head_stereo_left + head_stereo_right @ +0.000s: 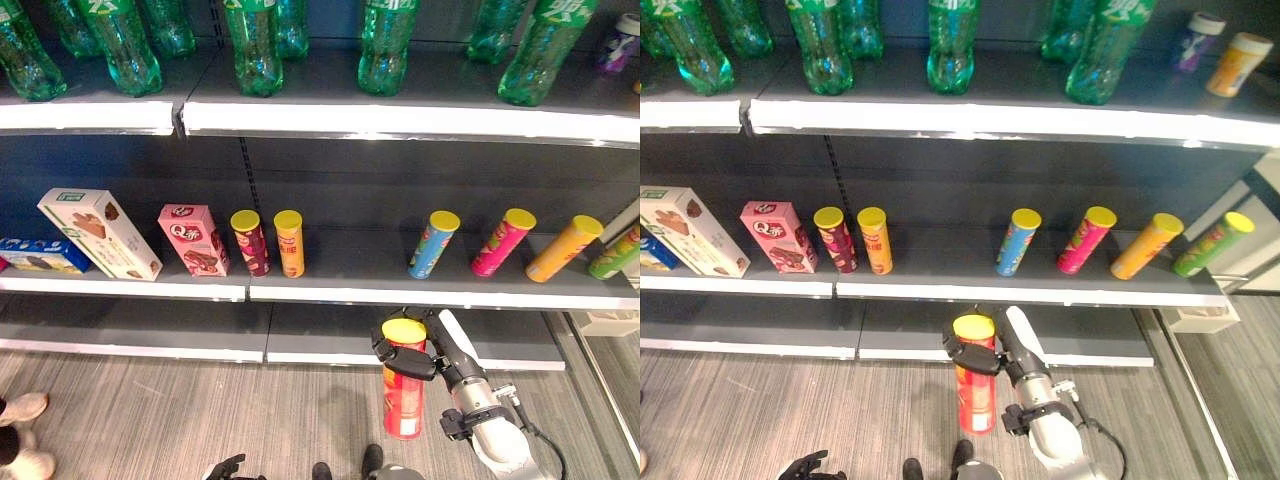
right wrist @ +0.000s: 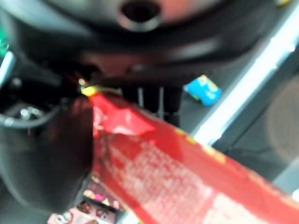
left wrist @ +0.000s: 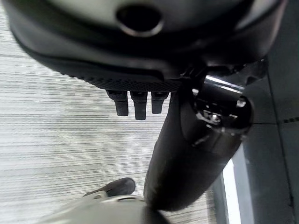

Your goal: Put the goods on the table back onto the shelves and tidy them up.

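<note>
While the dark grey metal shelving unit (image 1: 420, 290) takes up most of the head views, its middle shelf has an open gap between the two upright cans and the ones further right, probably the slot this can is meant for. Top shelf carries a row of green plastic soda bottles (image 1: 255, 45), upright, kept together as one product group. Middle shelf, left end: white-and-green biscuit box (image 1: 98, 233) standing upright, blue flat pack (image 1: 40, 255) beside it, pink snack box (image 1: 192, 240) upright. Next to it stand a dark red tube can with yellow lid (image 1: 250, 243) and an orange tube can with yellow lid (image 1: 289, 243), just beside each other. Further right, a blue can (image 1: 433, 244), magenta can (image 1: 503, 242), orange-yellow can (image 1: 563, 248) and green can (image 1: 615, 252) all stand upright, likely need no straightening.

Red cylindrical chip can with yellow lid (image 1: 403, 380) is in the air below the middle shelf edge, upright, right hand (image 1: 420, 362) with fingers wrapped round its upper part near the lid, so the base stays free to set down. Left hand (image 1: 228, 468) hangs low by the floor, fingers relaxed, holding nothing.
</note>
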Tool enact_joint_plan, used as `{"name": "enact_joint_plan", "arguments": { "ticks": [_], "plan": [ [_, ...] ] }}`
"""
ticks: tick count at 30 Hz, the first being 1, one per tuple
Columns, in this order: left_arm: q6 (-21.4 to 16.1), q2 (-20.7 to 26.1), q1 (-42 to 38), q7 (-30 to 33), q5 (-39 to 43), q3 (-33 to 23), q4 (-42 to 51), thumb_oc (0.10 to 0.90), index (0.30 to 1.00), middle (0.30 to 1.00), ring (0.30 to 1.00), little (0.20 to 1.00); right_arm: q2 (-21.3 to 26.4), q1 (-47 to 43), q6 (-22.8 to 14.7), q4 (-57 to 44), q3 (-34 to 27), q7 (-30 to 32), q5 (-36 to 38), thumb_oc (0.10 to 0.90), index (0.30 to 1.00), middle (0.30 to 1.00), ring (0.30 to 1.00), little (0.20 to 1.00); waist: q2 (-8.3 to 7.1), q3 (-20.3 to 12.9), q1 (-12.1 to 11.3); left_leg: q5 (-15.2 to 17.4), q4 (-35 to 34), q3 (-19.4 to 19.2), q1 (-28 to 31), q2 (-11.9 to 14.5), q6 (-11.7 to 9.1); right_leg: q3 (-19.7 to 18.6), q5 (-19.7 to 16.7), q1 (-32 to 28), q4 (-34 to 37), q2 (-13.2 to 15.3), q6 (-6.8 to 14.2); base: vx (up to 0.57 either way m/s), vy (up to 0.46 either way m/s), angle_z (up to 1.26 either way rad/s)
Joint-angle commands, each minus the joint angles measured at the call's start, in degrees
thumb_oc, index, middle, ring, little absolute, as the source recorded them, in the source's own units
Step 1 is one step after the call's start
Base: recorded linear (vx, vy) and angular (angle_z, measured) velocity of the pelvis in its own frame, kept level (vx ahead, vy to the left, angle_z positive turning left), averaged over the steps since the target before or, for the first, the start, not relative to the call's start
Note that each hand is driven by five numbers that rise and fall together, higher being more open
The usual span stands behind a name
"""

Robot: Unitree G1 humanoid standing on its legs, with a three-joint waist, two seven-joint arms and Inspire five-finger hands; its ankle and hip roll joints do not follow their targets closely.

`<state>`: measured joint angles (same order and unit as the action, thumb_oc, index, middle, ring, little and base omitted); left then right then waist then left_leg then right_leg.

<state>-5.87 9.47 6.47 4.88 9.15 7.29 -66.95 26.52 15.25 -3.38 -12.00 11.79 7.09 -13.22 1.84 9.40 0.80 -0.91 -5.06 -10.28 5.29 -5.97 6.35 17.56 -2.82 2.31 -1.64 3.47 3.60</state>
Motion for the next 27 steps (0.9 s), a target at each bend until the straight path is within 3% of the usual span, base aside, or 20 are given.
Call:
{"name": "enact_joint_plan", "arguments": {
  "ticks": [1, 3, 4, 5, 6, 7, 8, 12, 13, 14, 16, 18, 20, 21, 22, 27],
  "plan": [
    [-0.6, -2.8, -0.3, 0.4, 0.0, 0.8, -2.6, 0.8, 0.9, 0.9, 0.9, 0.9, 1.7, -4.0, -8.2, -10.9, -1.9, 4.3, -2.0, 0.4, 0.3, 0.3, 0.3, 0.3, -2.27, -1.8, -0.1, 0.2, 0.2, -1.8, -2.9, 6.7, -6.7, -1.8, 2.5, -3.0, 3.4, 0.7, 3.1, 0.06, -0.09, -0.07],
    [-0.8, -2.9, -0.7, 0.8, -0.5, 1.6, -2.1, 0.8, 0.9, 0.9, 0.9, 0.9, 2.0, -4.3, -8.5, -11.0, -0.9, 4.6, -2.4, 0.4, 0.3, 0.3, 0.3, 0.3, -2.51, -1.2, 0.0, 0.5, 1.0, -1.8, -3.1, 6.9, -7.0, -2.0, 2.3, -3.3, 4.1, 0.6, 3.1, 0.01, -0.057, -0.09],
    [-0.9, -2.9, -1.0, 1.1, -0.5, 1.9, -1.8, 0.8, 0.9, 0.9, 0.9, 0.9, 2.0, -4.6, -8.9, -11.1, -0.4, 4.9, -2.2, 0.4, 0.3, 0.3, 0.3, 0.3, -2.69, -0.6, 0.1, 1.3, 3.2, -1.9, -4.2, 7.0, -7.2, -2.2, 2.3, -3.0, 3.9, 0.8, 3.0, -0.12, -0.044, 0.0],
    [-1.5, -3.0, -1.7, 1.8, 0.2, 2.9, -1.1, 0.8, 0.9, 0.9, 0.9, 0.9, 2.6, -5.4, -9.9, -11.6, 0.9, 6.4, -2.2, 0.4, 0.3, 0.3, 0.3, 0.3, -3.21, 1.5, 0.2, 3.2, 10.2, -1.8, -8.1, 7.8, -8.2, -2.2, 2.7, -2.5, 3.3, 1.3, 2.6, -0.13, -0.044, 0.02],
    [-1.5, -3.0, -1.8, 1.8, 0.2, 2.9, -1.1, 0.8, 0.9, 0.9, 0.9, 0.9, 2.6, -5.5, -9.9, -11.5, 0.9, 6.4, -2.2, 0.4, 0.3, 0.3, 0.3, 0.3, -3.26, 1.3, 0.3, 3.1, 10.4, -1.8, -8.5, 7.7, -8.1, -2.1, 2.5, -2.2, 3.3, 1.4, 2.5, -0.17, -0.033, 0.05],
    [-2.1, -3.1, -2.4, 2.5, 1.1, 3.6, -0.2, 0.8, 0.9, 0.9, 0.9, 0.9, 3.0, -6.5, -10.2, -11.2, 2.2, 7.7, -2.8, 0.4, 0.3, 0.3, 0.3, 0.3, -3.41, 2.6, 0.1, 3.7, 14.0, -1.6, -11.0, 8.6, -8.8, -2.1, 2.8, -2.0, 3.2, 1.8, 2.4, -0.15, 0.031, 0.06],
    [-2.8, -2.8, -2.8, 4.1, 1.1, 4.9, 2.0, 0.8, 0.9, 0.9, 0.9, 0.9, 3.6, -8.9, -10.2, -10.1, 4.9, 9.9, -4.8, 0.4, 0.3, 0.3, 0.3, 0.3, -3.31, 3.4, 0.1, 3.7, 17.0, -2.1, -13.8, 12.0, -10.0, -1.2, 3.0, -1.7, 3.5, 2.6, 2.2, -0.14, 0.068, 0.1],
    [-3.1, -2.9, -2.5, 6.5, 1.2, 6.1, 1.5, 0.8, 0.9, 0.9, 0.9, 0.9, 2.1, -15.6, -10.0, -4.6, 11.5, 13.4, -6.9, 0.4, 0.3, 0.3, 0.3, 0.3, -2.34, 2.6, -0.9, -1.9, 9.2, -1.9, -11.5, 19.0, -11.6, -0.4, 2.2, -1.7, 5.4, 4.3, 3.4, 0.0, 0.192, 0.05],
    [-2.9, -4.0, -2.9, 8.4, 1.9, 7.1, -0.1, 0.8, 0.9, 0.9, 0.9, 0.9, 0.3, -19.9, -9.1, 0.9, 15.0, 17.7, -8.3, 0.4, 0.3, 0.3, 0.3, 0.3, -0.73, 1.9, -1.3, -7.8, 1.4, -2.5, -12.3, 23.7, -13.5, 0.3, 2.7, -1.7, 6.3, 6.1, 4.5, 0.07, 0.317, -0.08],
    [-2.9, -4.0, -2.9, 8.4, 1.9, 7.1, -0.2, 0.8, 0.9, 0.9, 0.9, 0.9, 0.2, -20.1, -9.3, 1.3, 15.2, 17.9, -8.4, 0.4, 0.3, 0.3, 0.3, 0.3, -0.7, 2.0, -1.3, -7.8, 1.1, -2.6, -12.0, 23.8, -13.6, 0.3, 2.9, -1.9, 6.2, 6.0, 4.5, 0.08, 0.36, 0.22],
    [-2.7, -4.3, -2.5, 9.3, 0.4, 8.9, 0.6, 0.8, 0.9, 0.9, 0.9, 0.9, -0.8, -22.3, -8.4, 4.7, 16.3, 20.9, -9.7, 0.4, 0.3, 0.3, 0.3, 0.3, 1.36, 1.4, -1.6, -9.1, 0.1, -4.5, -12.7, 25.7, -14.6, 1.3, 3.5, -2.6, 6.2, 6.9, 4.9, 0.1, 0.251, 0.47],
    [-2.7, -4.5, -1.0, 9.7, -1.4, 10.6, 1.4, 0.8, 0.9, 0.9, 0.9, 0.9, -2.3, -25.0, -7.8, 7.9, 17.5, 24.5, -12.3, 0.4, 0.3, 0.3, 0.3, 0.3, 3.66, 0.6, -2.5, -9.5, 0.1, -5.0, -11.3, 25.7, -15.4, 1.7, 3.9, -4.5, 6.1, 7.1, 5.2, 0.19, 0.303, 0.48],
    [-2.8, -4.3, 0.5, 10.0, -2.0, 12.1, 2.2, 0.8, 0.9, 0.9, 0.9, 0.9, -3.9, -29.3, -5.7, 12.4, 17.5, 30.5, -17.1, 0.4, 0.3, 0.3, 0.3, 0.3, 4.57, -0.3, -3.8, -9.0, 0.1, -4.4, -10.6, 23.8, -15.3, 2.2, 3.4, -5.9, 5.8, 9.0, 5.5, 0.22, 0.299, 0.39],
    [-2.8, -2.8, 0.9, 9.8, -1.9, 13.1, 3.9, 0.8, 0.9, 0.9, 0.9, 0.9, -6.2, -36.1, -2.9, 18.8, 17.1, 36.2, -21.2, 0.4, 0.3, 0.3, 0.3, 0.3, 4.62, 0.0, -6.3, -8.2, 1.2, -4.0, -10.8, 22.3, -14.8, 2.6, 3.4, -6.7, 4.7, 10.7, 5.6, 0.13, 0.201, 0.39],
    [-2.8, -2.7, 0.7, 9.8, -1.8, 13.0, 3.9, 0.8, 0.9, 0.9, 0.9, 0.9, -6.4, -36.4, -3.0, 19.1, 17.2, 36.4, -21.2, 0.4, 0.3, 0.3, 0.3, 0.3, 4.52, 0.0, -6.3, -8.4, 1.2, -4.0, -10.9, 22.2, -14.7, 2.6, 3.2, -6.5, 4.7, 10.8, 5.6, 0.07, 0.153, 0.4],
    [-3.7, 0.1, -2.0, 9.9, 0.4, 12.3, 5.4, 0.8, 0.9, 0.9, 0.9, 0.9, -6.8, -47.8, 4.9, 30.6, 11.5, 45.8, -28.2, 0.4, 0.3, 0.3, 0.3, 0.3, 4.08, 2.7, -11.6, -5.6, 8.3, -0.8, -16.8, 19.8, -13.5, 3.3, 3.3, -4.1, 1.8, 13.2, 5.5, -0.07, 0.03, 0.43]
  ]
}}
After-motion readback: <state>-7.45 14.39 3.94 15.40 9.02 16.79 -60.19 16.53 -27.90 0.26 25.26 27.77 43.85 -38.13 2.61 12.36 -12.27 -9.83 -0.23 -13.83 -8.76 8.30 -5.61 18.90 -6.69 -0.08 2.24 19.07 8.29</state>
